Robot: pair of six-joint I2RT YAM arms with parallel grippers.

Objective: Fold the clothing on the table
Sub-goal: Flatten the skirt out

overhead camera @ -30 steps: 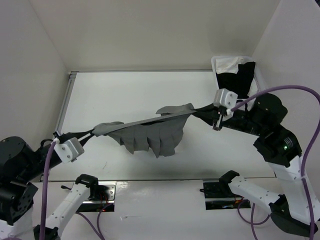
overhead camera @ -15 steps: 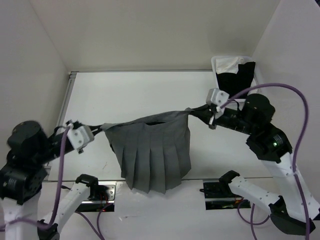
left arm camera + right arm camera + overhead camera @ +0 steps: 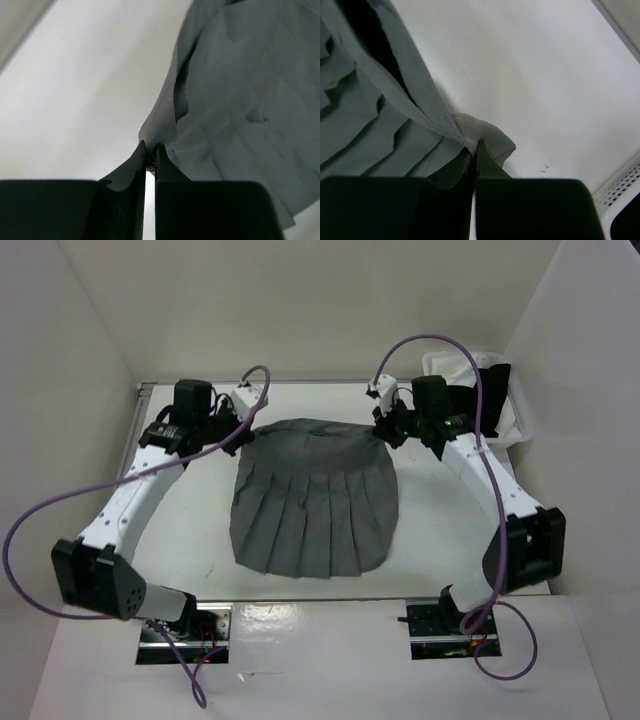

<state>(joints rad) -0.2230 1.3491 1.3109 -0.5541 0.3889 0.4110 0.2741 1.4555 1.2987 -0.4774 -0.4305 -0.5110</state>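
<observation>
The grey pleated skirt (image 3: 312, 502) hangs from both grippers over the middle of the white bench (image 3: 185, 510). Its narrow waistband is at the far side. The pleats fan out toward the near edge.

Two white arms (image 3: 130, 500) with black joints trail long, looping purple cables (image 3: 432, 337).

Skirt (image 3: 310, 505) is showing soft, matt grey cloth with a fine twill weave. Worktop (image 3: 190, 530) is presenting a smooth, matt white surface. Rail (image 3: 141, 400) is looking like dull metal. Basket (image 3: 619, 202) is showing perforated white plastic.
</observation>
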